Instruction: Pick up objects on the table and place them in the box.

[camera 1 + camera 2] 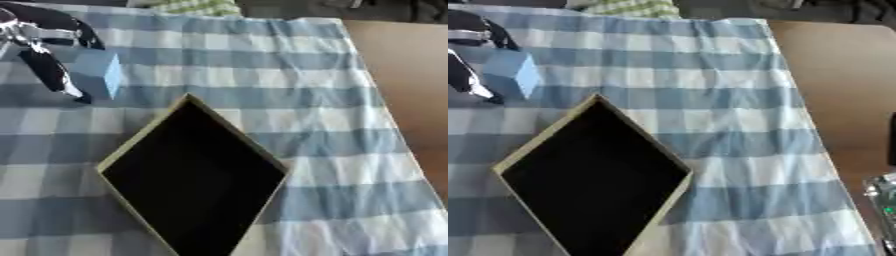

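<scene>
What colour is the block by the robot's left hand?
Light blue block, by the left hand; clearest in the left eye view.

Home-like dining setting, blue checked tablecloth [262,75], wooden table [411,75]

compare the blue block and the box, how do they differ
The blue block is small, light blue and solid; the box is far larger, open-topped, tan-rimmed and dark inside. The block sits between the left hand fingers; nothing touches the box. Both are straight-edged, over the checked cloth.

Blue-white checked cloth [289,65], black-lined box [131,150]
</scene>
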You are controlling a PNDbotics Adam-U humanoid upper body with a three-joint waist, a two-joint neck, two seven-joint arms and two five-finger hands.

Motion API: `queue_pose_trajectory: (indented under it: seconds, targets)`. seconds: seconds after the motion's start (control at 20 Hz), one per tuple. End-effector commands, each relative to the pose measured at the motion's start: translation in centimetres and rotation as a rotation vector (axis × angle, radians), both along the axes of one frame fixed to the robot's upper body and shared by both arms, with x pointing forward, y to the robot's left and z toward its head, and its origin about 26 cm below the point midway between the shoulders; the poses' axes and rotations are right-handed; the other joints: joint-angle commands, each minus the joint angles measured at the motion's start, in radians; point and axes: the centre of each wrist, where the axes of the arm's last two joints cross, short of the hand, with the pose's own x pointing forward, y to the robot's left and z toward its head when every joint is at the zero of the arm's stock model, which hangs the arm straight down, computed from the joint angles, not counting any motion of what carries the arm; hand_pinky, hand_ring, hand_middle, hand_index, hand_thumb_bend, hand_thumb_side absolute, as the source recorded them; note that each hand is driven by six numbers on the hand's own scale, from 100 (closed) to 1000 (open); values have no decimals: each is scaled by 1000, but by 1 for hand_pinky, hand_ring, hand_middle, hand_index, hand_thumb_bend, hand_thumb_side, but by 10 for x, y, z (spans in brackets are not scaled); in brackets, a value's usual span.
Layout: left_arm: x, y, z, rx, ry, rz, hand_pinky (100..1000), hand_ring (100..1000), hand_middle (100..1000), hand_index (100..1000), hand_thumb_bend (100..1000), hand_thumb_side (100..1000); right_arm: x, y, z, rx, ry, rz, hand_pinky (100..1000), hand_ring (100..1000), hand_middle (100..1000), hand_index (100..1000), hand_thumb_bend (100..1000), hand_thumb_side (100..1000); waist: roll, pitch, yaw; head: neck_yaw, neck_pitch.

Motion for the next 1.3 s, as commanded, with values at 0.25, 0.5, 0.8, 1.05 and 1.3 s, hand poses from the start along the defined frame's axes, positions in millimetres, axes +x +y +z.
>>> queue_pose_trajectory:
  seconds: [0.25,0.5,0.8,1.05,1.3]
  targets:
    - [-5,0,13,-134,-245,-34,574,632,549,642,176,187,-3,-2,3,13,-14,-9,767,810,711,867,100,900,0,-20,-5,4,-13]
    - [-3,-1,7,-163,-381,-40,503,520,435,505,138,167,-3,-2,3,20,-11,-11,767,810,711,867,100,900,-2,-20,-7,7,-20]
    - [-8,-3,16,-178,-428,-51,493,515,435,503,100,160,-4,-3,-1,23,2,-22,767,810,710,867,100,900,-3,-22,-3,1,-8]
    - [-27,-19,38,-241,-471,-107,475,511,433,496,100,180,-5,-5,-1,19,2,-29,768,810,711,867,100,891,-3,-32,4,-9,6]
    - [-64,-47,42,-289,-419,-245,481,516,440,503,100,184,-5,-7,0,10,-1,-36,768,810,712,867,100,885,0,-43,10,-26,24]
